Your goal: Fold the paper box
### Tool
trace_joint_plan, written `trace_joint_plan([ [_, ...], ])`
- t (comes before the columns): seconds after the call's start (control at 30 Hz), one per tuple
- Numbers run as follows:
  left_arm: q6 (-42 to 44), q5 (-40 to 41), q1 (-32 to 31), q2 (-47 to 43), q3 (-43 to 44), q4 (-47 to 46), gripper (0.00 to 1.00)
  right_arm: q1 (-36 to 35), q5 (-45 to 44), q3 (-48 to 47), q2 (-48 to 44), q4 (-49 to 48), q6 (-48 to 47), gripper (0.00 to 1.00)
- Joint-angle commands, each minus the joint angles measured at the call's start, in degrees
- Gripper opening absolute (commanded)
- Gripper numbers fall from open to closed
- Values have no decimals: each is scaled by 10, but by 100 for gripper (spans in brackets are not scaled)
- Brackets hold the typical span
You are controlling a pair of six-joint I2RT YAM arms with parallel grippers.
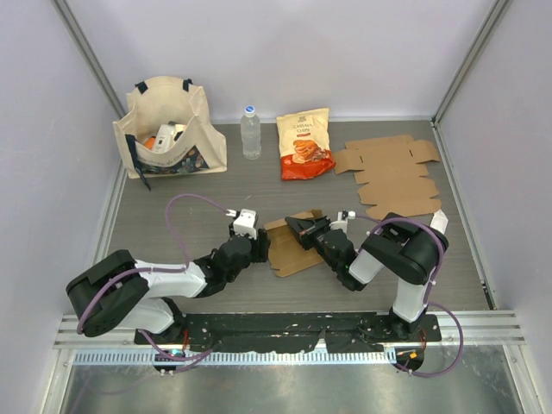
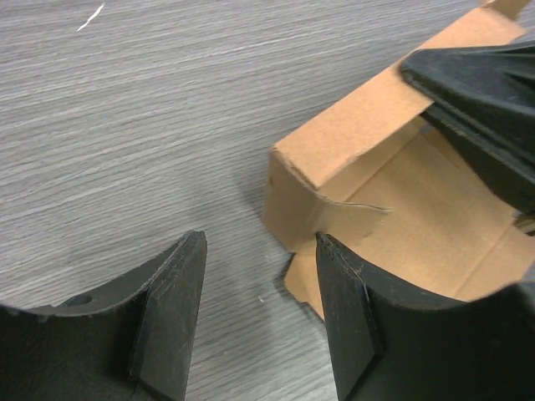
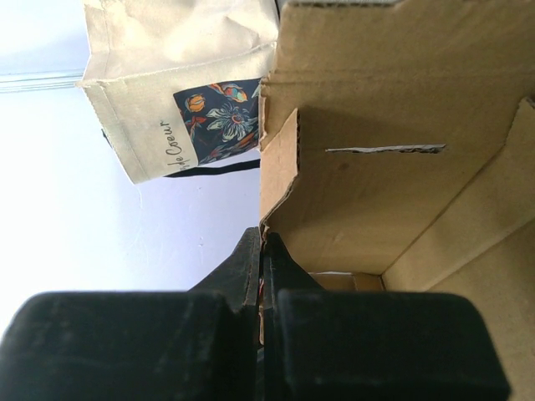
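Note:
A brown paper box (image 1: 289,248), partly folded with its walls raised, lies on the grey table between my two grippers. My right gripper (image 1: 304,231) is shut on the edge of one raised wall; in the right wrist view the fingertips (image 3: 264,244) pinch that cardboard flap of the box (image 3: 393,167). My left gripper (image 1: 259,246) is open at the box's left corner. In the left wrist view it (image 2: 257,251) has one finger (image 2: 338,284) touching the corner of the box (image 2: 418,209) and the other over bare table. The right gripper's black finger (image 2: 485,92) shows at the upper right.
A flat unfolded cardboard blank (image 1: 392,177) lies at the back right. A cream tote bag (image 1: 168,129), a clear water bottle (image 1: 250,132) and an orange snack bag (image 1: 304,144) stand along the back. The tote bag (image 3: 175,92) also shows in the right wrist view.

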State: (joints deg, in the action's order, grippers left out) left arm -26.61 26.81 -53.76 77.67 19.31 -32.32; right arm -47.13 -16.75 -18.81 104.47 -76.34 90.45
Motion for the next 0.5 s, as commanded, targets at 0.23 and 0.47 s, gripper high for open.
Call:
trace_joint_plan([
  [0.23, 4, -10, -6, -17, 23, -34, 59, -11, 3, 11, 7, 49, -2, 1],
  [0.47, 17, 74, -17, 35, 57, -39, 47, -16, -1, 11, 1, 53, 5, 1],
])
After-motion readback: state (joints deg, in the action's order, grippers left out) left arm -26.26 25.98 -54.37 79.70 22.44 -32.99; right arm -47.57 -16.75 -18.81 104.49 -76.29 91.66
